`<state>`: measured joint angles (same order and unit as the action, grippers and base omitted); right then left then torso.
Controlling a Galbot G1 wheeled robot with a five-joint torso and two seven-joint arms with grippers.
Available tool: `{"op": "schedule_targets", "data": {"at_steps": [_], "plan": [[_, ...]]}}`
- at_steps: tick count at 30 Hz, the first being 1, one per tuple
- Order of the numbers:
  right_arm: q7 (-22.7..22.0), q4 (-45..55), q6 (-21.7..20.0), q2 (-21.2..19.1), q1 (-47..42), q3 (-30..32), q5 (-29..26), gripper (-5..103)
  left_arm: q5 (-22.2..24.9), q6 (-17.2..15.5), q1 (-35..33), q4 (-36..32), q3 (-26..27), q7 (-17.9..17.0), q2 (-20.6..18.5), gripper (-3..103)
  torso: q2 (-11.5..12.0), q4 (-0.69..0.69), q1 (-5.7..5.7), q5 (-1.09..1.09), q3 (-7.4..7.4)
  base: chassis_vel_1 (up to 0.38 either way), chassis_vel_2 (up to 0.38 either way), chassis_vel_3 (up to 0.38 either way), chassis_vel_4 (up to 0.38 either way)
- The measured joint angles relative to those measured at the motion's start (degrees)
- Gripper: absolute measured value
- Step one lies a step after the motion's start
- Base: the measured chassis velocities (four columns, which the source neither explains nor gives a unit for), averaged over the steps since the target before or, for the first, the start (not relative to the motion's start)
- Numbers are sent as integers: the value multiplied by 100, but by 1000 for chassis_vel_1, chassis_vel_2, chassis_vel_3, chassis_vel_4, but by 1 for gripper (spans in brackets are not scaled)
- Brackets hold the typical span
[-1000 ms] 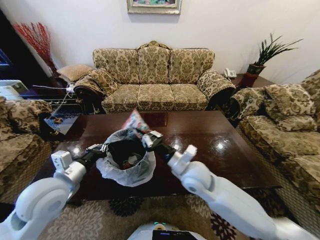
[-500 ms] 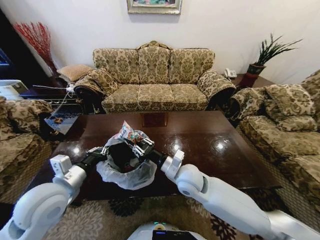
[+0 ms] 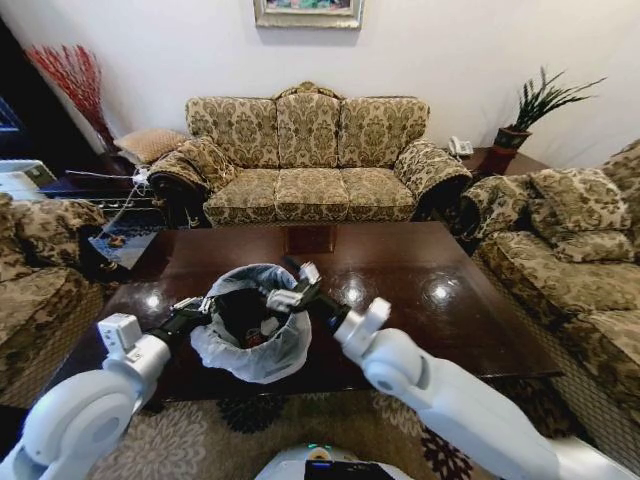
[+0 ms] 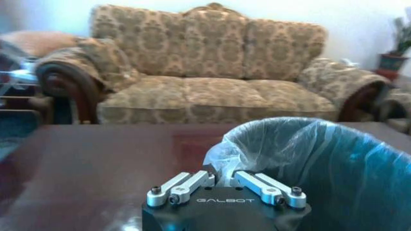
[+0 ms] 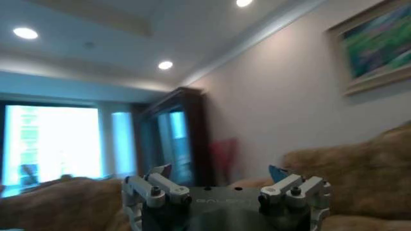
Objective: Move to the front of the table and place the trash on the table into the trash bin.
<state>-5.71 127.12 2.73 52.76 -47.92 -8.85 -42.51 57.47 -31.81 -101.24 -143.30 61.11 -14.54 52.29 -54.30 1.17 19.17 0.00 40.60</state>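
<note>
My left gripper pinches the trash bin liner, steadying it on the table; my right gripper, fingers spread and empty, hovers above the bin.

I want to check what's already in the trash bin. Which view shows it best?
The head view: it looks down into the trash bin, showing its bag-lined rim and scraps inside. The left wrist view shows the bag-covered inner wall from beside, with the left gripper at its rim. The right wrist view faces the room.

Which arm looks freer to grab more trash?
Right, probably. The right gripper hangs over the bin with jaws open and empty, while the left gripper has its jaws shut on the bin's bag rim.
</note>
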Motion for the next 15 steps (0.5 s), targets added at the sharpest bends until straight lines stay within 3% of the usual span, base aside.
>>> {"op": "schedule_targets", "data": {"at_steps": [2, 6, 12, 15], "plan": [[-121, -107, 49, 1, -604, 611, 69, 100, 55, -5, -26, 7, 204, -140, 129, 4, 0, -1, 0, 2, 0, 0, 0, 0, 0], [-48, -169, 128, -1, -1188, 1038, 78, 100, 125, 61, -70, 118, 647, -235, 330, 4, 0, -3, 0, -1, 0, 0, 0, 0, 0], [25, -283, 207, 251, -1347, 1185, 171, 100, 167, 260, -8, 303, 1195, -302, 806, 4, 0, -1, 1, 0, 0, 50, -57, -60, 49], [38, -384, 230, 395, -1390, 1148, 229, 100, 178, 272, -56, 307, 1635, -321, 1323, 4, 0, 1, 2, -1, 1, 120, -106, -126, 145]]}}
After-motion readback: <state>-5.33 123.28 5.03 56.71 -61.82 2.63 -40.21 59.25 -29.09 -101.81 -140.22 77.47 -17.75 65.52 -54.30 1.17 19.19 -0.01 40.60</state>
